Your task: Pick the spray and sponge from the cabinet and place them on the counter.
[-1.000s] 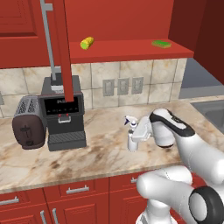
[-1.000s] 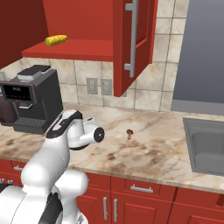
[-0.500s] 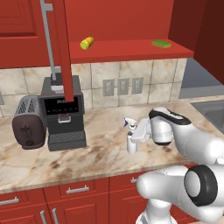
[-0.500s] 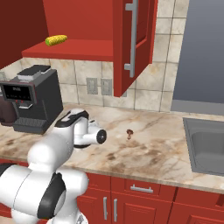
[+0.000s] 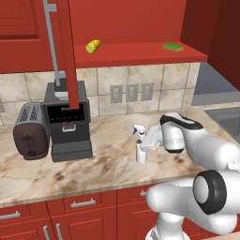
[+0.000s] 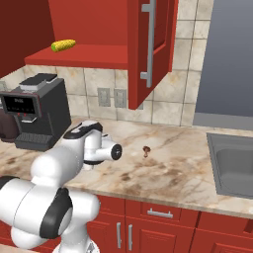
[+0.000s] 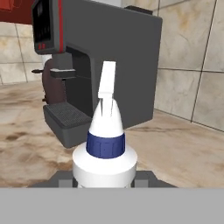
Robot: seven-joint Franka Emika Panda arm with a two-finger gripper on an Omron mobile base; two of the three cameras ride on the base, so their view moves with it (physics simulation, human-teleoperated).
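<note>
The spray (image 5: 141, 151), a small white bottle with a blue collar and trigger nozzle, stands upright on the counter (image 5: 108, 164), a long beige and brown marbled stone worktop; the gripper (image 5: 145, 146) reaches in level from the right and sits right against the bottle's body, its two fingers either side of it, though whether they actually pinch it or stand slightly off cannot be told; in the hand view the spray (image 7: 105, 144) rises close up between the fingertips, nozzle pointing away. The sponge (image 5: 173, 47), a flat green pad, lies on the red inner shelf of the cabinet (image 5: 140, 54), near its right end; a yellow-green corn cob (image 5: 93, 45) lies on the same shelf, well apart to the left. A cabinet door (image 5: 70, 51) stands open, its edge and long silver bar handle hanging down in front of the coffee machine. The dark coffee machine (image 5: 69, 119) stands on the counter to the left of the spray, near but not touching; a dark brown toaster (image 5: 30, 131) sits just beside it further left. Behind runs a beige tiled wall with grey outlets (image 5: 131, 92); a steel sink (image 6: 232, 165) is set into the counter to the right; a tiny brown object (image 6: 146, 149), too small to identify, lies on the stone; red drawers (image 5: 84, 204) with short handles line the front below.
</note>
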